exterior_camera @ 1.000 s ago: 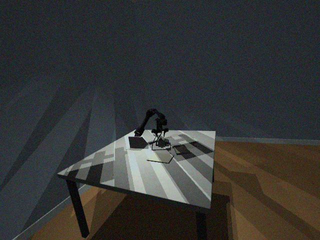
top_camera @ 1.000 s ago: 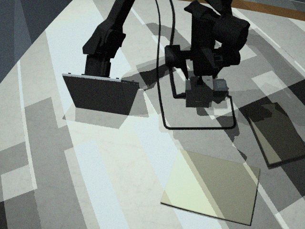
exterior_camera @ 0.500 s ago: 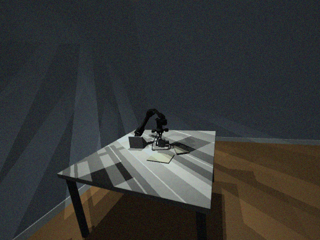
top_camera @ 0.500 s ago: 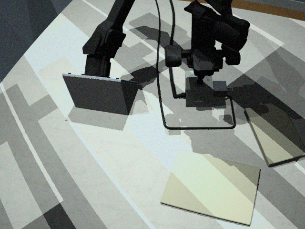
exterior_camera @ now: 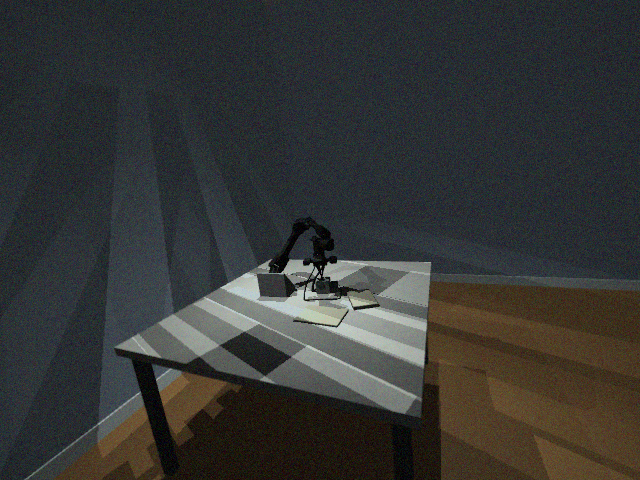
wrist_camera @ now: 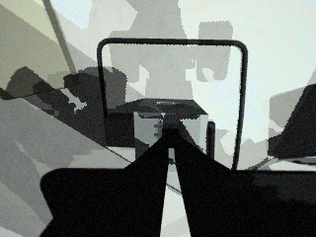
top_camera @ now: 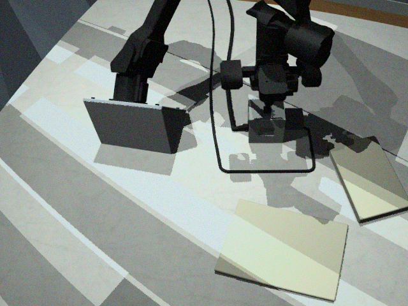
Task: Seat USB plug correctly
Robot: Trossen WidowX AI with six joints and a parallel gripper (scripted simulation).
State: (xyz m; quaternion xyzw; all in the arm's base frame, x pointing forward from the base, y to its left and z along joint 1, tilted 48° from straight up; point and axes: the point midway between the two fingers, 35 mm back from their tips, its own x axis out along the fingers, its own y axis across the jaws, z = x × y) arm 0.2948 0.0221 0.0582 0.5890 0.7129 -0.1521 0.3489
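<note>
The power cube [top_camera: 266,131] [exterior_camera: 323,286] [wrist_camera: 198,123] stands on the table, partly shadowed. My gripper [top_camera: 268,104] [wrist_camera: 171,140] points down over the cube's top face and is shut on the USB plug [top_camera: 267,109]. The plug is small and dark and stands at the top socket. The fingertips hide most of it, so its depth in the socket and which way round it faces cannot be told. In the wrist view the fingertips meet just over the cube's top.
A dark block [top_camera: 294,118] [wrist_camera: 119,129] sits at one side of the cube. A black cable [top_camera: 266,171] [wrist_camera: 173,42] loops around it; another enters the opposite side. A dark slanted panel [top_camera: 131,126] stands by the arm's base. Two flat yellowish slabs [top_camera: 283,247] [top_camera: 368,181] lie nearby.
</note>
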